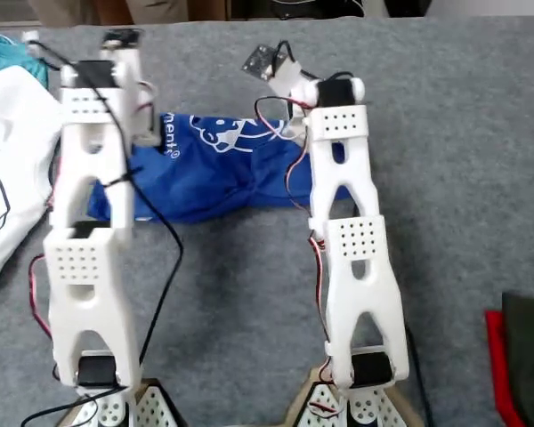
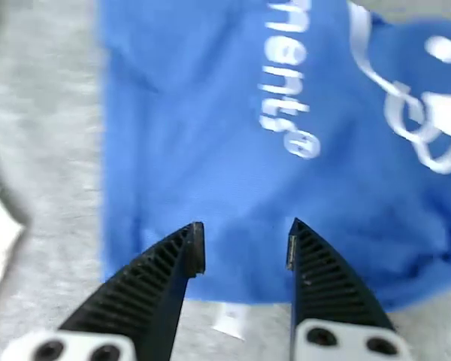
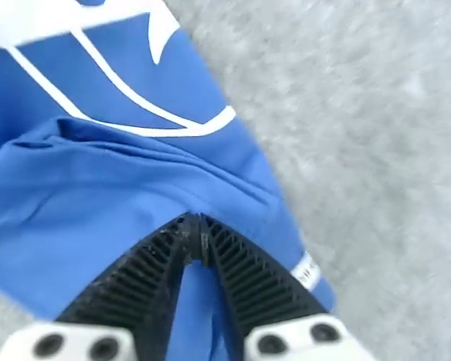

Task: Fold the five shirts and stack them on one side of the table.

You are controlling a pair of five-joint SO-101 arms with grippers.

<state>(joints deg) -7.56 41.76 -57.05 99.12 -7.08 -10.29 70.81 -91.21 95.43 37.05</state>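
A blue shirt [image 1: 214,169] with white print lies crumpled and partly folded on the grey table [image 1: 454,160], between the two arms. My left gripper [image 2: 246,244] hangs open just above the shirt's [image 2: 210,135] left edge, with nothing between its fingers. My right gripper [image 3: 193,226] is at the right end of the shirt [image 3: 98,195]. Its tips are together and pinch a raised fold of the blue cloth. A white shirt [image 1: 13,160] with a dark print lies spread at the table's left edge.
A teal garment [image 1: 4,53] is bunched at the far left corner. A red cloth [image 1: 497,365] and a dark one [image 1: 529,356] lie at the near right edge. Bare grey table stretches to the right of the blue shirt.
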